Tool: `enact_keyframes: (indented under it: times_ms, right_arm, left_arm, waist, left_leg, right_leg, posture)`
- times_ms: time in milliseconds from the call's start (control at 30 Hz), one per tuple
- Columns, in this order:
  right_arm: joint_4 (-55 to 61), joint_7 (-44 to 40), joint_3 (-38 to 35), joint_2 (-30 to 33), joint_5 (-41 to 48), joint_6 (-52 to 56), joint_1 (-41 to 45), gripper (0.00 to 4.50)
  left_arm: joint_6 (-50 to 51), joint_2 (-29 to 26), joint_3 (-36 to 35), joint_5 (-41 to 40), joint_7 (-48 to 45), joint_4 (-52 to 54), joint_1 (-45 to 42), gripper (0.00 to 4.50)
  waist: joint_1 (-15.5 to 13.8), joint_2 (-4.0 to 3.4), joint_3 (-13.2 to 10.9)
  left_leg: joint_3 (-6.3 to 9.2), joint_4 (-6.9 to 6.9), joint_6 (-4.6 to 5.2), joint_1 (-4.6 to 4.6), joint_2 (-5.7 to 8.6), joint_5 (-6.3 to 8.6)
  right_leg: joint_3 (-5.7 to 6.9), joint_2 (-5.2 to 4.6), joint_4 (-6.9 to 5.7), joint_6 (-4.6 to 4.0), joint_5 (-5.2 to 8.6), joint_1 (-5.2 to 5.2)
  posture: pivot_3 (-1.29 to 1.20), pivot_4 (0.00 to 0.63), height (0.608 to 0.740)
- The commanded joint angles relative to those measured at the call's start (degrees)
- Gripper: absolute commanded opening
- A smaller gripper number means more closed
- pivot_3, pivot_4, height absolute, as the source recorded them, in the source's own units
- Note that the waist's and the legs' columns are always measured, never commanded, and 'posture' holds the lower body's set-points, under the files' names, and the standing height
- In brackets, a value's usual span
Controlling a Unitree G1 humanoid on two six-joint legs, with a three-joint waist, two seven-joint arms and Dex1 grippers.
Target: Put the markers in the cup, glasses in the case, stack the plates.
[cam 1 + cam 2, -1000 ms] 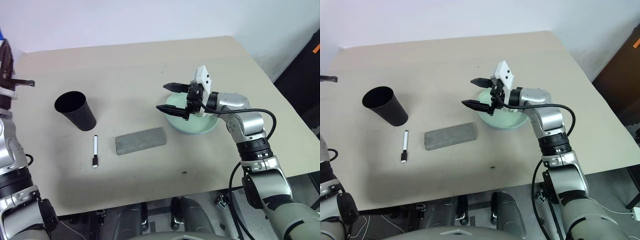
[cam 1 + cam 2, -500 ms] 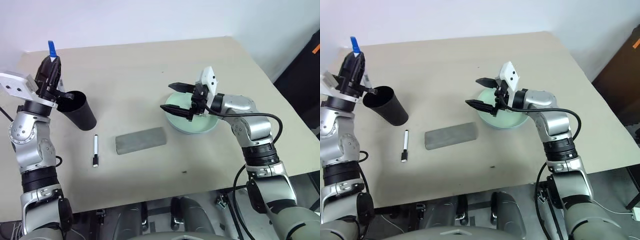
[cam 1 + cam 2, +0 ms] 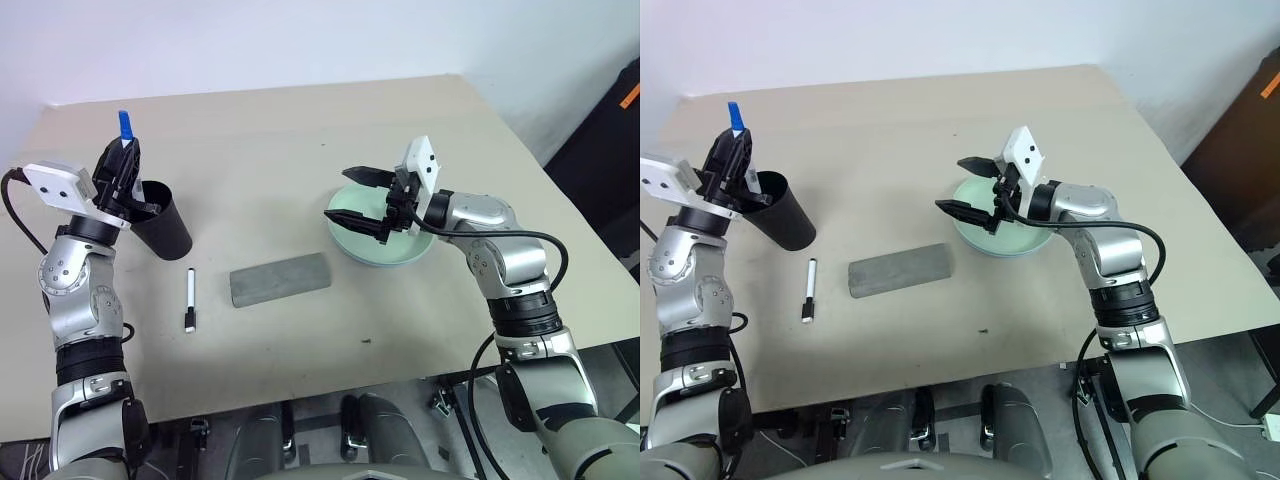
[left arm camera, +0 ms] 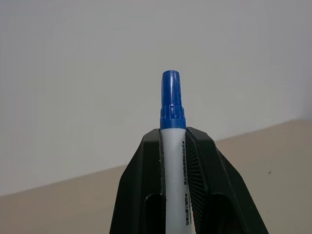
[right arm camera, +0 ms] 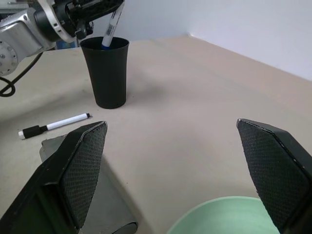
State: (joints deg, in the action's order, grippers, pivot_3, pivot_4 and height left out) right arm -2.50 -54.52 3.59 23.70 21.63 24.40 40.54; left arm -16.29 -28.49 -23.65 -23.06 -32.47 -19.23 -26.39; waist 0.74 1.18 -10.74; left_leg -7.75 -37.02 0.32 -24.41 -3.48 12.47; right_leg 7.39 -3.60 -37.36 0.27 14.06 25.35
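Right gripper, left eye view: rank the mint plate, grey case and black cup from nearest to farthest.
1. Mint plate, directly beneath the open right gripper.
2. Grey case, mid-table, toward the robot's left.
3. Black cup, far left, by the left gripper.

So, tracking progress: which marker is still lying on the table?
The black-capped marker, lying flat between the cup and the case; the blue-capped marker is held by the left gripper.
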Motion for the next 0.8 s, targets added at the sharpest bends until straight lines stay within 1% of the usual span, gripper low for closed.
enact_keyframes:
  times_ms: [33,133,200,233,267,300,400,433,467,533,567,667,733,800]
  right_arm:
    - [2.5,0.3,-1.7,0.5,0.9,-1.4,0.2,4.50]
    - [2.4,0.5,-1.7,0.7,0.6,-1.9,0.1,4.50]
    - [2.4,0.6,-1.7,0.8,0.6,-2.2,0.1,4.50]
    - [2.3,0.6,-1.7,0.8,0.6,-2.3,0.0,4.50]
    - [2.2,0.7,-1.7,0.8,0.5,-2.5,0.0,4.50]
    - [2.2,0.7,-1.7,0.8,0.5,-2.7,0.0,4.50]
    - [1.8,1.0,-1.5,0.4,0.0,-4.2,-0.1,4.50]
    - [1.8,1.0,-1.4,0.3,-0.1,-4.6,-0.2,4.50]
    - [1.7,1.0,-1.3,0.3,-0.1,-4.8,-0.2,4.50]
    - [1.6,1.0,-1.2,0.3,0.0,-5.0,-0.2,4.50]
    - [1.6,1.0,-1.2,0.3,0.0,-5.0,-0.2,4.50]
    - [1.4,1.0,-1.2,0.3,0.1,-5.1,-0.1,4.50]
    - [1.2,0.7,-1.1,0.5,0.2,-4.7,0.1,4.50]
    - [0.7,0.3,-1.1,0.7,0.4,-4.2,0.5,4.50]
  left_arm:
    - [-1.4,-0.2,-0.3,0.6,0.8,0.3,0.0,0.28]
    - [-1.4,-0.2,-0.1,1.0,1.3,0.0,0.0,0.28]
    - [-1.3,-0.2,0.1,1.0,1.3,0.0,0.0,1.01]
    - [-1.2,-0.2,0.1,0.9,1.3,0.0,0.1,1.26]
    - [-1.2,-0.2,0.2,0.9,1.3,0.0,0.1,1.68]
    - [-1.2,-0.2,0.2,0.9,1.4,0.1,0.1,1.90]
    - [-1.1,-0.1,0.3,0.8,1.3,0.2,0.1,3.00]
    - [-1.1,-0.1,0.4,0.7,1.3,0.3,0.1,3.30]
    - [-1.0,0.0,0.4,0.7,1.2,0.4,0.1,3.71]
    - [-0.9,0.0,0.4,0.6,1.2,0.7,0.2,4.33]
    - [-0.6,-0.1,0.4,0.7,1.4,0.8,0.3,4.42]
    - [1.0,-0.2,0.5,0.2,1.5,2.4,0.6,4.42]
    - [4.4,-0.8,0.7,-2.5,0.0,6.8,1.7,4.42]
    - [7.0,-1.9,0.0,-3.1,0.7,10.6,2.6,4.42]
  waist:
    - [0.0,0.00,0.0]
    - [0.0,0.00,0.0]
    - [0.0,0.00,0.0]
    - [0.0,0.00,0.0]
    - [0.0,0.00,0.0]
    - [0.0,0.00,0.0]
    - [0.0,0.00,0.0]
    - [0.0,0.00,0.0]
    - [0.0,0.00,0.0]
    - [0.0,0.00,0.0]
    - [0.0,0.00,0.0]
    - [0.0,0.00,0.0]
    - [0.0,0.00,0.0]
    - [0.0,0.00,0.0]
  left_leg:
    - [0.00,0.00,0.00,0.00,-0.01,0.00]
    - [0.00,0.00,0.00,0.00,-0.02,0.00]
    - [-0.01,0.00,0.00,0.00,-0.02,0.00]
    - [-0.01,-0.01,0.00,-0.01,-0.02,0.00]
    - [-0.02,0.00,0.00,-0.01,-0.02,0.00]
    - [-0.02,0.00,0.00,-0.01,-0.02,0.00]
    - [-0.02,0.00,0.00,-0.01,-0.02,0.00]
    - [-0.02,0.00,0.00,0.00,-0.02,0.00]
    - [-0.01,0.00,0.00,0.00,-0.02,0.00]
    - [-0.02,0.00,0.00,0.00,-0.02,0.00]
    - [-0.02,0.00,0.00,0.00,-0.02,0.00]
    - [-0.02,-0.01,0.00,0.00,-0.02,0.00]
    - [-0.02,0.00,0.00,0.00,-0.02,0.00]
    - [-0.02,0.00,0.00,-0.02,-0.02,0.00]
  right_leg:
    - [0.00,0.01,0.00,-0.01,0.00,0.00]
    - [0.00,0.01,0.00,-0.07,-0.04,0.00]
    - [0.00,0.01,0.01,-0.09,-0.05,0.00]
    - [0.00,0.01,0.01,-0.09,-0.05,0.00]
    - [0.00,0.01,0.01,-0.09,-0.05,0.00]
    - [0.00,0.01,0.01,-0.11,-0.07,0.00]
    - [0.00,0.01,0.01,-0.10,-0.06,0.00]
    - [0.00,0.01,0.01,-0.10,-0.06,0.00]
    - [0.00,0.01,0.01,-0.10,-0.06,0.00]
    - [0.00,0.01,0.01,-0.10,-0.06,0.00]
    - [0.00,0.02,0.01,-0.09,-0.06,0.00]
    - [0.00,0.02,0.01,-0.09,-0.06,0.00]
    - [0.00,0.01,0.01,-0.09,-0.06,0.00]
    - [0.00,0.01,0.02,-0.10,-0.06,0.01]
  posture:
    - [0.00,0.150,0.740]
    - [0.00,0.150,0.740]
    - [0.00,0.150,0.740]
    - [0.00,0.150,0.740]
    - [0.00,0.150,0.740]
    - [0.00,0.150,0.740]
    - [0.00,0.150,0.740]
    - [0.00,0.150,0.740]
    - [0.00,0.150,0.740]
    - [0.00,0.150,0.740]
    - [0.00,0.150,0.740]
    - [0.00,0.150,0.740]
    - [0.00,0.150,0.740]
    - [0.00,0.150,0.740]
